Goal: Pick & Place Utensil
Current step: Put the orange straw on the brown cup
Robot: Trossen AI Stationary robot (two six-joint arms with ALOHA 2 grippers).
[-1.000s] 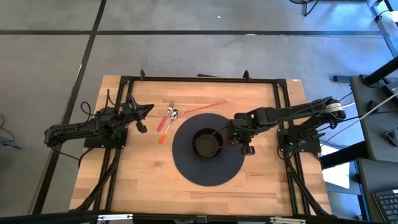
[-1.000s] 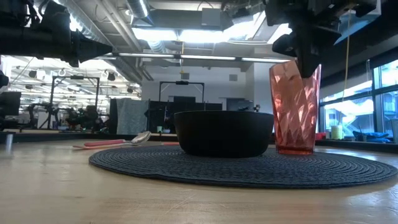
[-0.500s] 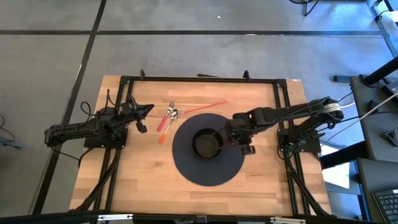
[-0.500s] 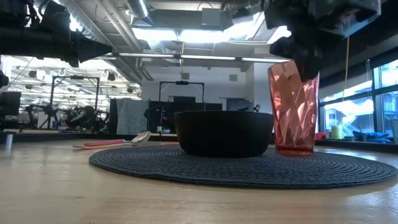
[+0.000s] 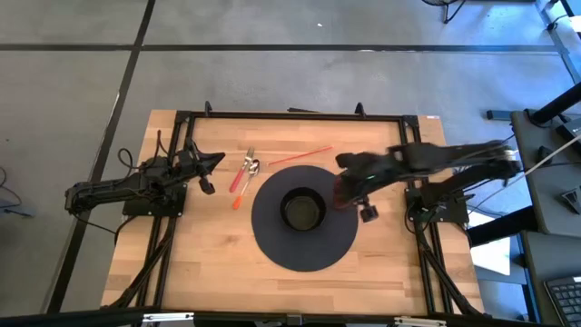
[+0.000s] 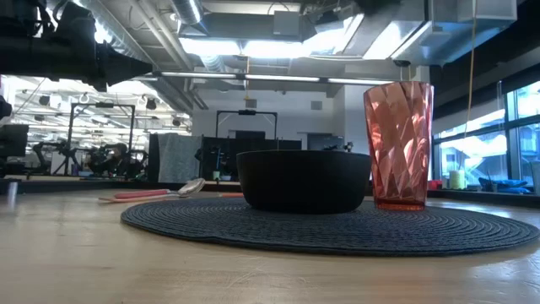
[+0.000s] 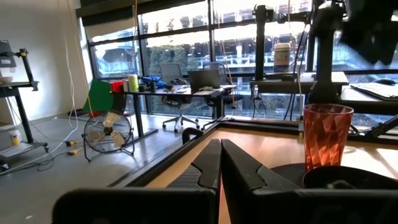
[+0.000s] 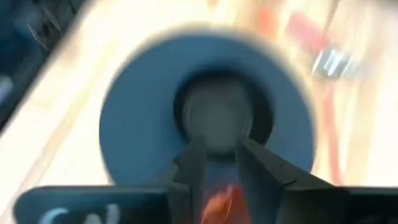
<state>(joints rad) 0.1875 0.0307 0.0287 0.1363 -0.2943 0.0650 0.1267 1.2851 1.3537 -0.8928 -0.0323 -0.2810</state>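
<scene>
A red-handled fork and spoon (image 5: 245, 171) lie side by side on the wood, left of the round dark mat (image 5: 272, 238); in the low view the spoon (image 6: 160, 194) rests flat. A thin orange stick (image 5: 300, 156) lies beyond them. On the mat stand a black bowl (image 5: 302, 209) and, at its right, an upright red tumbler (image 6: 398, 143). My right gripper (image 5: 345, 177) hovers open above the tumbler (image 8: 217, 202), out of the low view. My left gripper (image 5: 213, 162) waits shut near the table's left side, left of the utensils.
A black metal frame (image 5: 290, 115) runs along the table's far edge and both sides. Bare wood (image 5: 218, 263) lies near and left of the mat. The arm bases sit at the left and right edges. Beyond the table is an office with desks and a fan (image 7: 106, 134).
My right gripper has let go of the tumbler's rim and risen quickly, leaving the low view. The tumbler shifted slightly toward the bowl and now stands free on the mat.
</scene>
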